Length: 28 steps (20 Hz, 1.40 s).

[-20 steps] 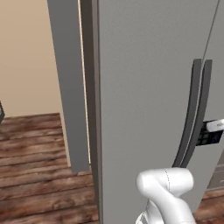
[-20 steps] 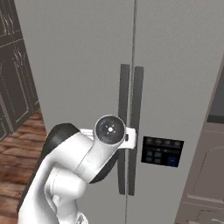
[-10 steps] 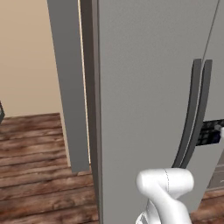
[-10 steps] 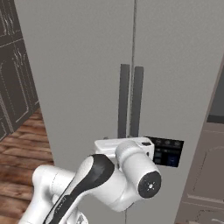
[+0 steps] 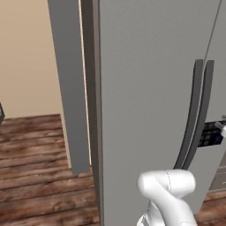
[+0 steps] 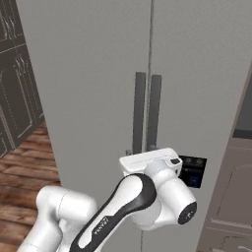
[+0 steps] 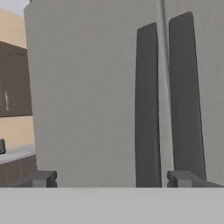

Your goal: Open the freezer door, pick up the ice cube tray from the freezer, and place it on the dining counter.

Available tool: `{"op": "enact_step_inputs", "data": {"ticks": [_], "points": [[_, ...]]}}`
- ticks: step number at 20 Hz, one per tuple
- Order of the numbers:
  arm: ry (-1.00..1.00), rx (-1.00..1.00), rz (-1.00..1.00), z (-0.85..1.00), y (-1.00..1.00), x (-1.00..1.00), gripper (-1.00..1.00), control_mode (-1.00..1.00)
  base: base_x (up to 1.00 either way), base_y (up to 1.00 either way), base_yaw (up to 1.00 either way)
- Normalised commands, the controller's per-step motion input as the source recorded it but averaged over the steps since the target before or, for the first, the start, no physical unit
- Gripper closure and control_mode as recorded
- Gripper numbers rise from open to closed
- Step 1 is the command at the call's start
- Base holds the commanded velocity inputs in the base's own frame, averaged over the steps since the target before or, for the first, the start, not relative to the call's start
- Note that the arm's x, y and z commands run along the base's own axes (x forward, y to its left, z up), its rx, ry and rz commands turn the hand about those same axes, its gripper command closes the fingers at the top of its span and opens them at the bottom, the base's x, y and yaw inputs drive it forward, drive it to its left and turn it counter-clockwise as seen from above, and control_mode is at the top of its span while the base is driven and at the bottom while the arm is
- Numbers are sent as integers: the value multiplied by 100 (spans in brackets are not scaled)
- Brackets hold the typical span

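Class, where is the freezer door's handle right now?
In the hand view, the freezer door's handle stands upright just left of the door seam, beside the adjoining panel's handle, ahead of the open gripper.

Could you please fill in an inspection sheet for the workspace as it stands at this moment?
Surface: wooden floor; no work surface seen.
Job's things: freezer door shut; its dark handle stands upright beside the adjoining panel's handle.
Clutter: nothing seen.
Grippers: gripper open, fingers spread wide, short of the handles, touching nothing.
Cables: nothing seen.
Surroundings: dark control panel on the adjoining panel, beige wall, dark cabinets.
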Motion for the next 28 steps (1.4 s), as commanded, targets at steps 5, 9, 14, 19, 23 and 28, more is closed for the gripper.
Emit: {"op": "enact_step_inputs", "data": {"ticks": [5, 9, 14, 19, 23, 28], "points": [[-6, 8, 2, 0, -16, 61, -100, -100, 0, 0, 0], [-3, 8, 1, 2, -25, 53, -100, -100, 0, 0, 0], [0, 2, 0, 10, -28, 26, -100, -100, 0, 0, 0], [0, 0, 0, 5, -18, 26, -100, -100, 0, 0, 0], [0, 0, 0, 0, -10, 15, -100, -100, 0, 0, 0], [0, 0, 0, 0, -1, 13, -100, -100, 0, 0, 0]]}}
